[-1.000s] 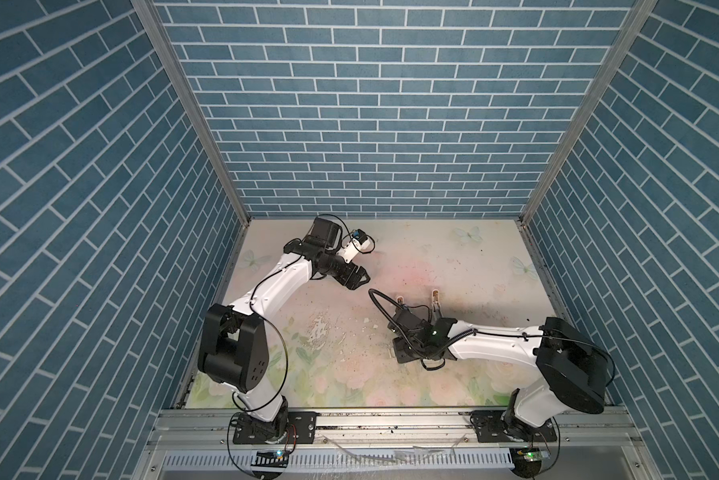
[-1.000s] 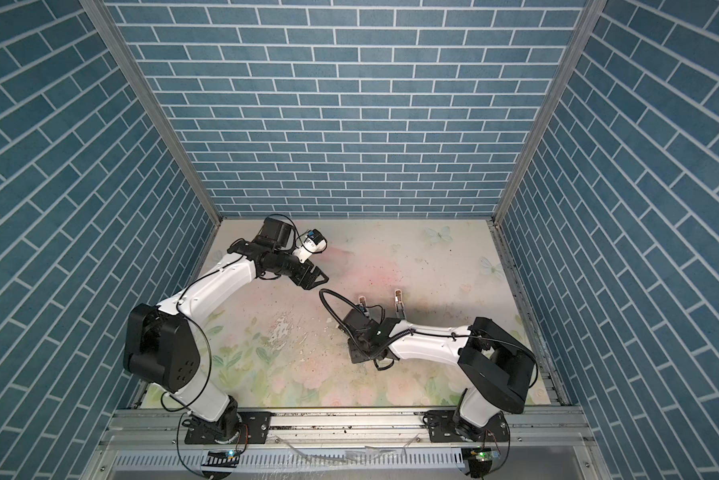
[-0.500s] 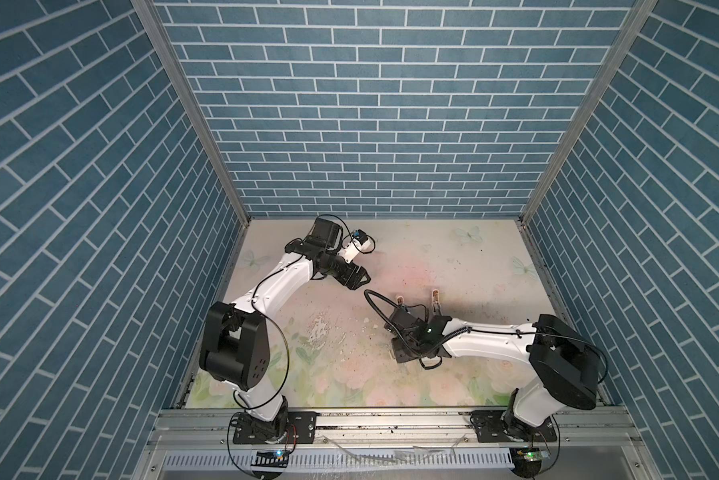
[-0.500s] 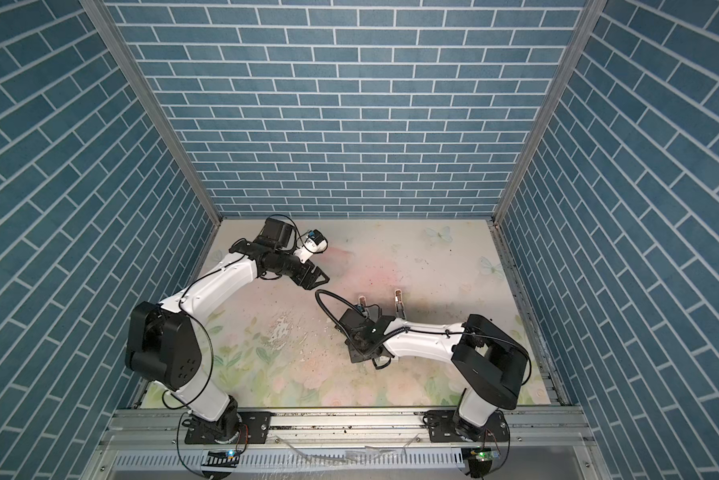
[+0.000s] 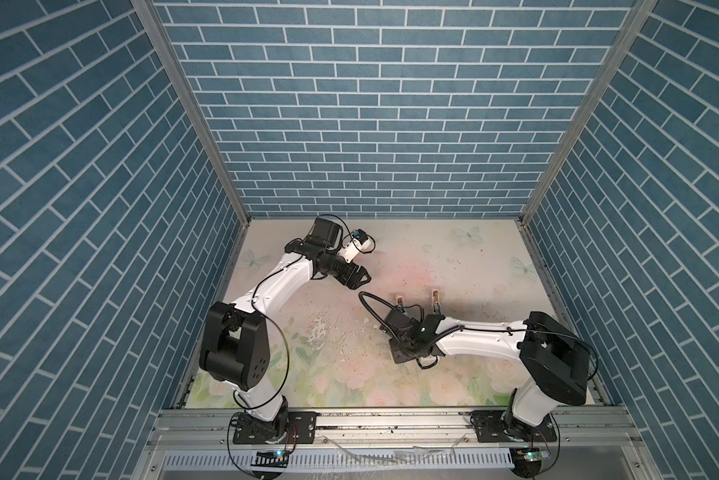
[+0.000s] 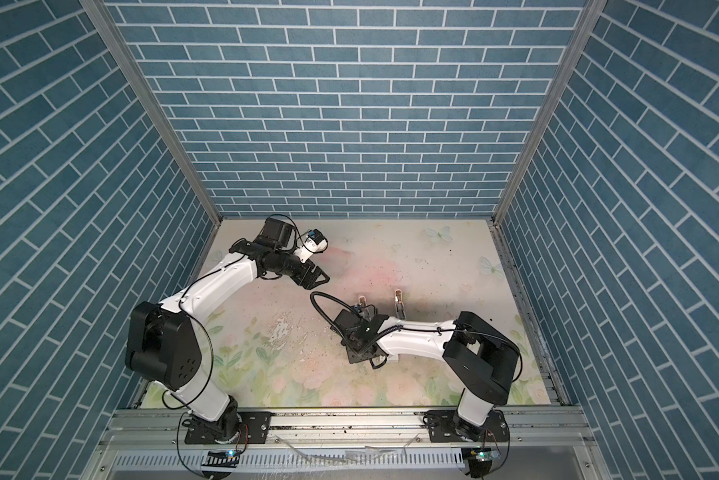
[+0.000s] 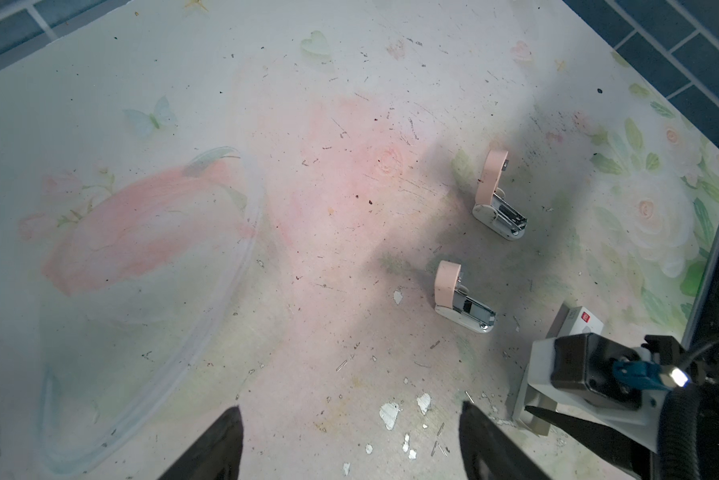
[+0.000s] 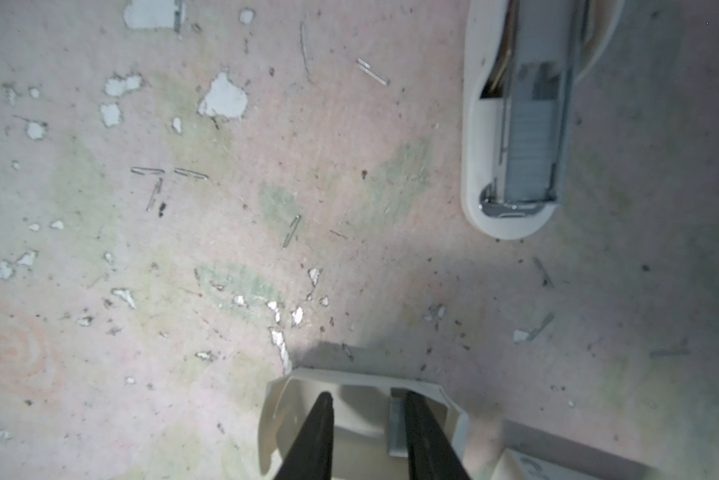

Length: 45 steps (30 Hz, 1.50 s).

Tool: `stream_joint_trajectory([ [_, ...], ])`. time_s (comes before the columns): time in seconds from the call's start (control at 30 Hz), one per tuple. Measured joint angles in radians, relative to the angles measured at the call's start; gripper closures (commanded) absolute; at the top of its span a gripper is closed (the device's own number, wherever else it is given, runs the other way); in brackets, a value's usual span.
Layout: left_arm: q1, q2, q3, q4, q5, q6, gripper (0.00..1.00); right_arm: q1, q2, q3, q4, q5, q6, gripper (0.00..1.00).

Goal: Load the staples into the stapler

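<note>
Reaching into the open box [image 8: 274, 409], right gripper [image 8: 368, 397] had jaws part-open, empty. Staples [image 8: 396, 428] lay inside by one finger [image 8: 422, 432]: probably light, brittle, snap-prone; best pinched across long sides, mid-length.

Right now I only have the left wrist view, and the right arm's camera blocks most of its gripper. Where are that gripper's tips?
Observer: The right wrist view shows the right gripper open, tips inside the open white box.
Operator: Staples in there?
Observer: One grey staple strip lies against a finger, unclamped.
Operator: Anything loaded yet?
Observer: The stapler beside the box shows a ridged grey strip in its channel; it looks loaded.
</note>
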Motion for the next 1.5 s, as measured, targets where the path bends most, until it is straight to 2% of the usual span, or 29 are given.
stream_joint_trajectory([
  [0.9, 0.0, 0.002, 0.0, 0.01, 0.012, -0.012, 0.17, 0.033, 0.052, 0.062, -0.098, 0.094, 0.0, 0.67],
  [1.5, 0.0, 0.002, 0.0, 0.012, 0.014, -0.015, 0.17, 0.036, 0.052, 0.061, -0.103, 0.124, 0.001, 0.66],
])
